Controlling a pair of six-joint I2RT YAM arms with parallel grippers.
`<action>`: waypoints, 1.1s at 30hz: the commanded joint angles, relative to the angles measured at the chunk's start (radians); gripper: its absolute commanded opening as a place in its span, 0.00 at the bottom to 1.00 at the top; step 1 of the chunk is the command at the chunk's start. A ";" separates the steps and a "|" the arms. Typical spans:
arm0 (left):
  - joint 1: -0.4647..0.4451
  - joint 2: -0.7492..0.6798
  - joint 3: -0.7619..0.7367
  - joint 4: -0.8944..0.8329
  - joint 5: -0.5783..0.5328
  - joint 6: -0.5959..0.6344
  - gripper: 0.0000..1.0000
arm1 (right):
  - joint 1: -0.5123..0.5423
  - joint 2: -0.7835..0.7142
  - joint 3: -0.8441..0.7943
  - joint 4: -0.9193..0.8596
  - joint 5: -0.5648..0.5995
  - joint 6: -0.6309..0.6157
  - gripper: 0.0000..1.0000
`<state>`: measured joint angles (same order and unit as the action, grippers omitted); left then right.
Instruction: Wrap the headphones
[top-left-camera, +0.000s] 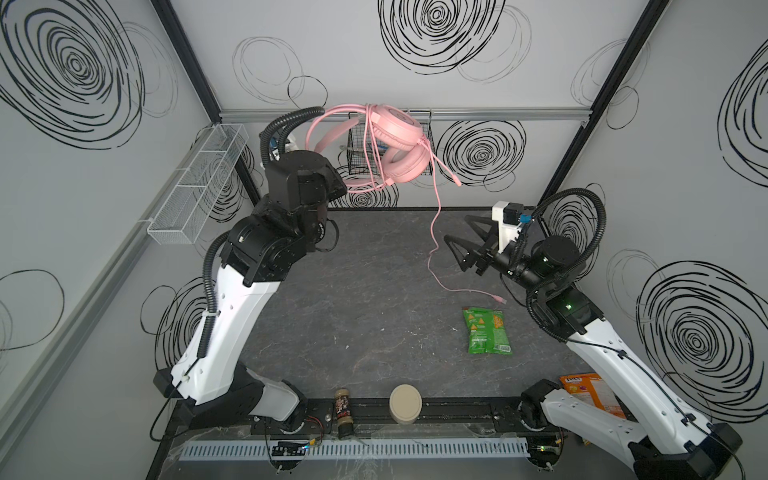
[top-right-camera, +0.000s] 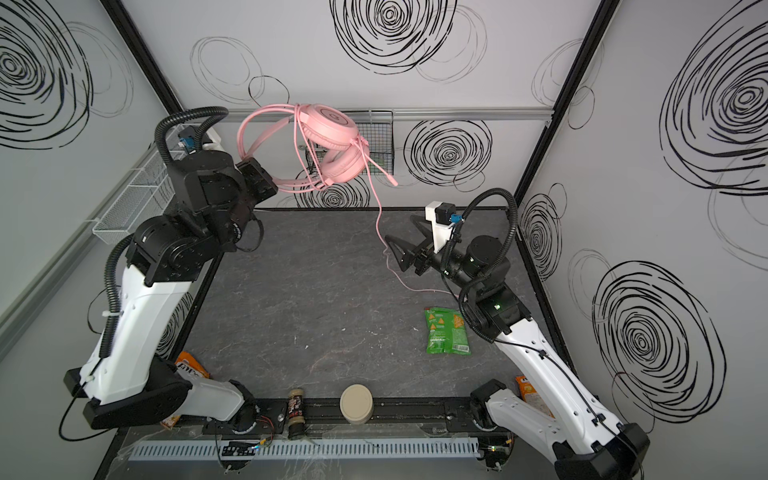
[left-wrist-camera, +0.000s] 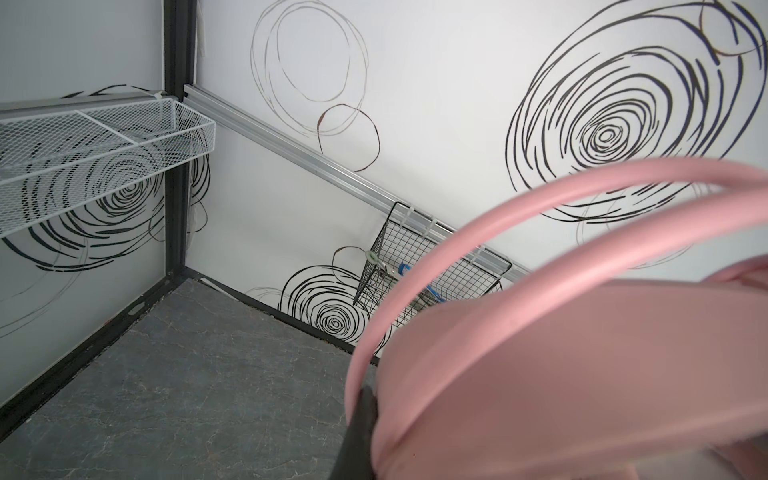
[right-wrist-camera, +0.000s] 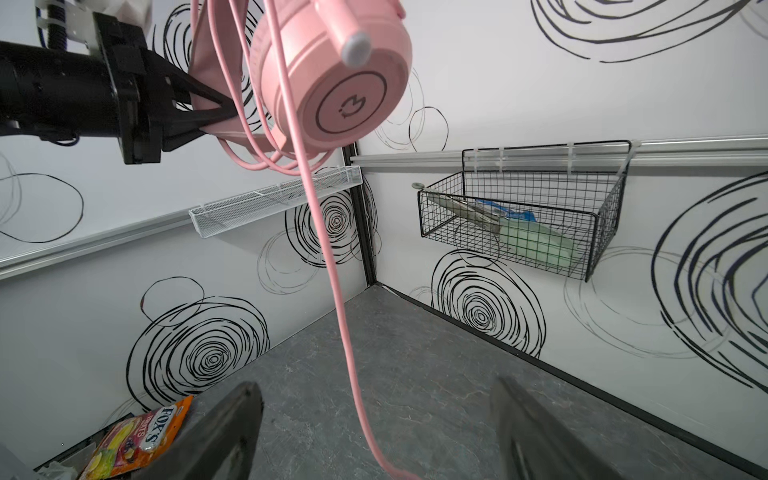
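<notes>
Headphones (top-left-camera: 395, 141), pale pink, hang in the air above the back of the dark table (top-left-camera: 332, 311), in front of a black wire basket (right-wrist-camera: 519, 224) on the back wall. The two earcups are stacked one over the other, with the microphone boom pointing down and to the right in both top views. The left gripper (right-wrist-camera: 220, 110) holds them up, its jaws closed tight on the headband (left-wrist-camera: 561, 353). Several loops of the thin pink cable (top-left-camera: 434, 232) are wound around the headband and earcups. The rest of the cable drops to the table and runs on to its plug (top-left-camera: 498, 297), which lies flat just beside a green snack bag (top-left-camera: 486, 331). The right gripper (top-left-camera: 457, 227) is high over the table with its jaws wide apart and holding nothing. The hanging cable passes just in front of its fingertips. A white mesh shelf (top-left-camera: 199, 183) is fixed to the left wall.
</notes>
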<state>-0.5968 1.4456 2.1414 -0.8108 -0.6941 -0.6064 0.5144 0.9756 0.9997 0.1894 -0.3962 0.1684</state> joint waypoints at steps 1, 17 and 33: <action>-0.006 -0.010 0.038 0.099 0.015 -0.075 0.00 | -0.006 0.021 0.000 0.103 -0.119 0.048 0.89; 0.003 0.005 0.078 0.093 0.059 -0.085 0.00 | -0.016 0.137 -0.084 0.156 -0.136 0.000 0.84; 0.051 -0.003 0.083 0.086 0.110 -0.108 0.00 | -0.016 0.221 -0.125 0.226 -0.144 -0.006 0.69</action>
<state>-0.5598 1.4658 2.1853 -0.8227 -0.5983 -0.6495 0.5007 1.1893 0.8703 0.3637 -0.5278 0.1703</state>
